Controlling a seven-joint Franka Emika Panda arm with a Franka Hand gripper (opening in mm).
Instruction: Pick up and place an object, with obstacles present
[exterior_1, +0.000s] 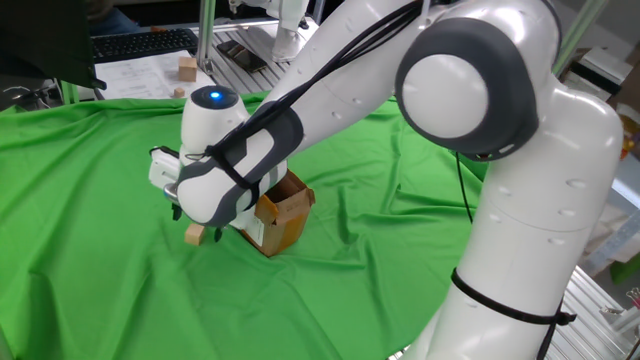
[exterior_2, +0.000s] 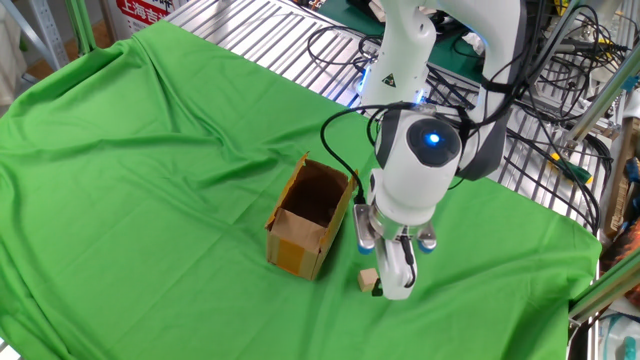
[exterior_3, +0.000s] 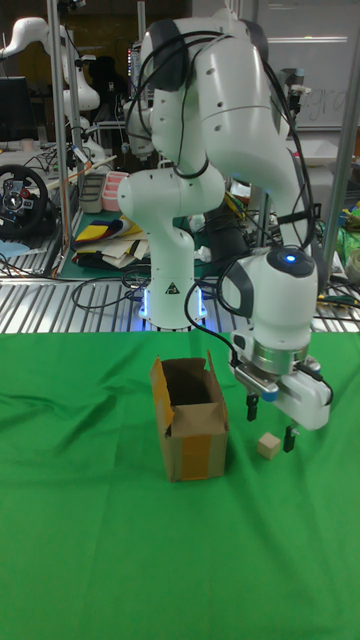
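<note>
The object, a small light-tan wooden cube (exterior_1: 194, 235) (exterior_2: 368, 279) (exterior_3: 267, 446), lies on the green cloth. My gripper (exterior_1: 198, 226) (exterior_2: 385, 281) (exterior_3: 271, 425) hangs open just over it, one finger on each side, and neither finger grips the cube. The obstacle, a brown cardboard box (exterior_1: 281, 214) (exterior_2: 308, 217) (exterior_3: 190, 415) with upright flaps, stands open-topped a short way from the cube. In the tall fixed view the box is to the left of the cube.
Green cloth (exterior_2: 150, 150) covers the table, with folds around the box. Behind it lie metal grating and cables (exterior_2: 340, 40). Two other wooden blocks (exterior_1: 186, 67) and a keyboard (exterior_1: 140, 42) sit off the cloth at the back. The arm's large links (exterior_1: 460, 90) overhang the right side.
</note>
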